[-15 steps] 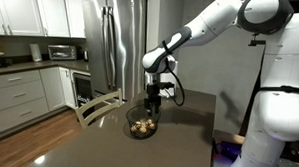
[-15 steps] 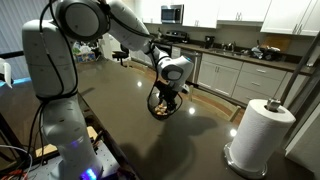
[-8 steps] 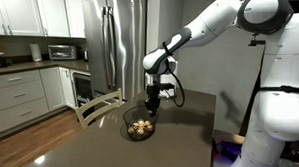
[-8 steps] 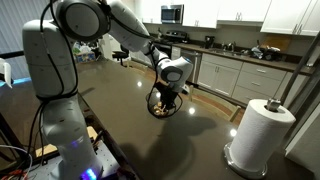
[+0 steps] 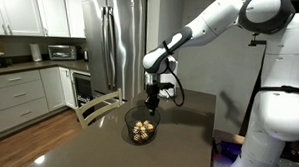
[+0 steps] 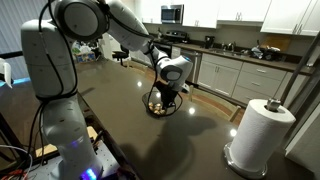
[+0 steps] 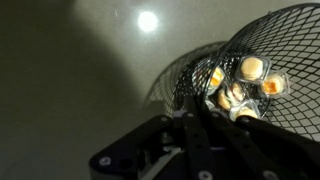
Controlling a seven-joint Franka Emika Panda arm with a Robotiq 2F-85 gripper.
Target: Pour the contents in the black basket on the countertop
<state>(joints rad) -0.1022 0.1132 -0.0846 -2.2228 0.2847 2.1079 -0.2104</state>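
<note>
The black basket (image 5: 140, 126) is a small round wire-mesh bowl on the dark countertop (image 5: 62, 152), seen in both exterior views (image 6: 162, 103). Several tan rounded lumps, the contents (image 5: 141, 130), lie inside it. My gripper (image 5: 153, 104) reaches down from above and is shut on the basket's rim at its far side. In the wrist view the black fingers (image 7: 200, 135) meet on the mesh wall of the basket (image 7: 270, 40), with the lumps (image 7: 250, 70) showing through the wire just beyond them.
A paper towel roll (image 6: 263, 132) stands on the countertop (image 6: 120, 110). A wooden chair back (image 5: 97, 107) rises at the counter's far edge. A steel fridge (image 5: 120, 39) and white cabinets (image 5: 25, 93) stand behind.
The fingers have closed onto the basket's rim. The basket has shifted slightly on the countertop; the arm has stayed almost still.
</note>
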